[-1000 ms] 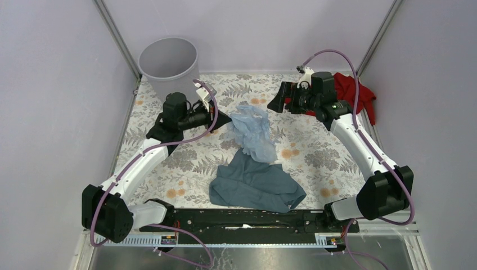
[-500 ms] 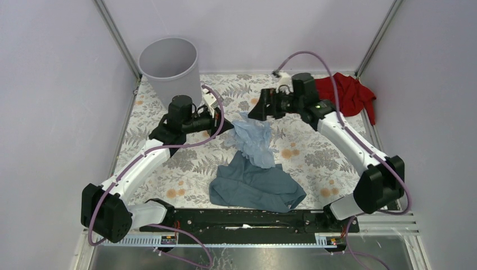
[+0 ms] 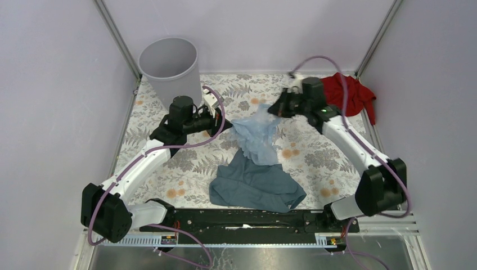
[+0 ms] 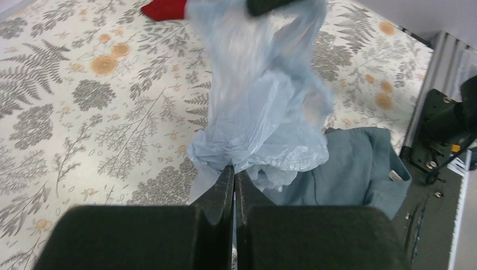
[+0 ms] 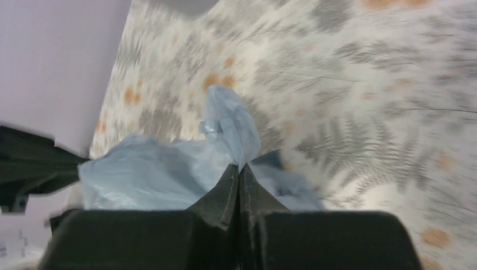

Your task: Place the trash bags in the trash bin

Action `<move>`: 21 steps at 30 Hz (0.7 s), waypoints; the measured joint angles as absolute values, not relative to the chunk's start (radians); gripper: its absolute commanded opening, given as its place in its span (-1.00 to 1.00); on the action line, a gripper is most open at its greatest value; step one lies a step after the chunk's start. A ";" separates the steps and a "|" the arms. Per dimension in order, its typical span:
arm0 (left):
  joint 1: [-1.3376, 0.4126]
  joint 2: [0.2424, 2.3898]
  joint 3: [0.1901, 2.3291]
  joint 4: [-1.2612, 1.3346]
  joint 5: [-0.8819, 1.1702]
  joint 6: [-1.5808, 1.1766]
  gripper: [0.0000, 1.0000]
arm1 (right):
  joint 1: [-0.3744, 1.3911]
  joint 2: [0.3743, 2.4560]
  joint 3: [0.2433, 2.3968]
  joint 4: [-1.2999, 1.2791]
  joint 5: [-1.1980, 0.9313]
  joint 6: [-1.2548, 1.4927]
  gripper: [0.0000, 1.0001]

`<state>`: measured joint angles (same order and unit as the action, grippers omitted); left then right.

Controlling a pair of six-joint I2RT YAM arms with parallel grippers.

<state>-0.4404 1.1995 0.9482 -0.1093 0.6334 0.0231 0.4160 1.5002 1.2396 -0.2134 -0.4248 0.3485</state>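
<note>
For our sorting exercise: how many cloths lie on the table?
2: an opaque slate-blue cloth at the near middle; a crumpled red cloth at the far right corner.

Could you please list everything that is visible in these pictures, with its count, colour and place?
trash bag: one, translucent pale blue, middle of the table, its lower end overlapping the far edge of the slate-blue cloth
trash bin: one, light grey, upright at the far left corner
slate-blue cloth: one, slate blue, crumpled at the near middle of the table
red cloth: one, red, far right corner
table: one, pale cover printed with grey ferns and orange flowers
left pincer: one, black, shut on the left side of the trash bag
right pincer: one, black, shut on the far top of the trash bag
</note>
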 measured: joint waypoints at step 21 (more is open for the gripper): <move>-0.441 1.163 0.896 -0.097 0.221 0.017 0.31 | -0.066 1.529 0.965 0.785 -0.807 1.327 -1.00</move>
